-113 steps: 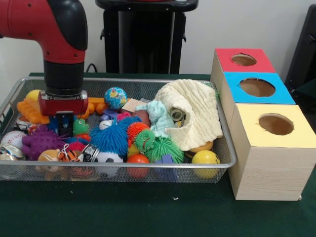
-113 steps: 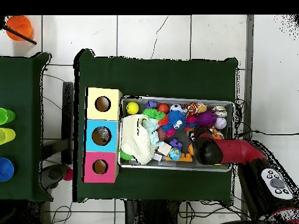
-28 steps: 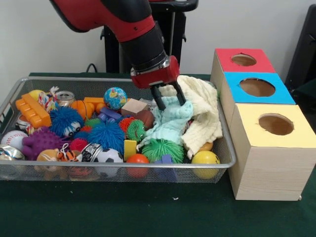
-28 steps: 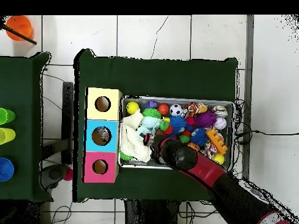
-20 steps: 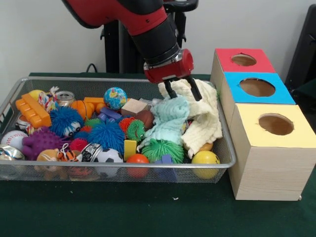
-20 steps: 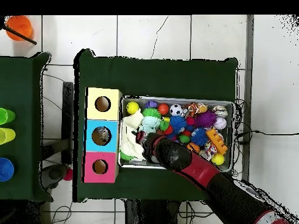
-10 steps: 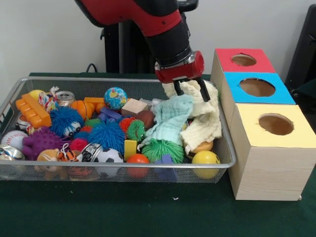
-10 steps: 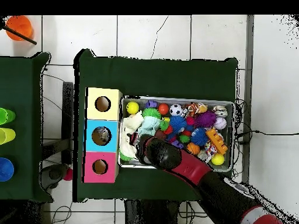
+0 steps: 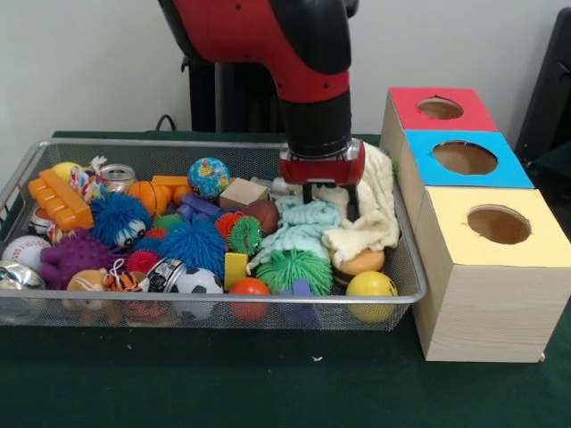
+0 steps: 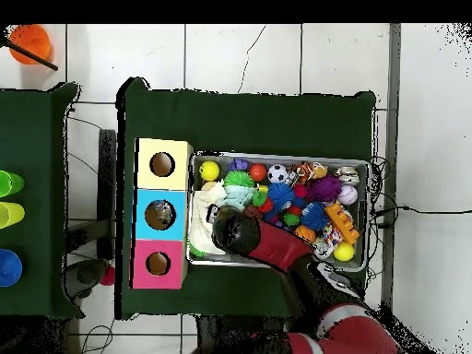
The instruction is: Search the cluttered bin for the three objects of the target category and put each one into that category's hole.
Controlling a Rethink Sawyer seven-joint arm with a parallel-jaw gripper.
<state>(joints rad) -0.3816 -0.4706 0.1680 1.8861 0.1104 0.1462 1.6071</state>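
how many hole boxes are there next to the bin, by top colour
red-topped box: 1
blue-topped box: 1
yellow-topped box: 1
total: 3

Arm: glossy red shell with rounded black sections at the joints. Final link: a black cylindrical wrist section below a red sleeve. End effector: red rectangular housing with a thin light band along its upper edge, carrying two slim black fingers. Overhead view: red shell with a black rounded cap, white markings near the base.
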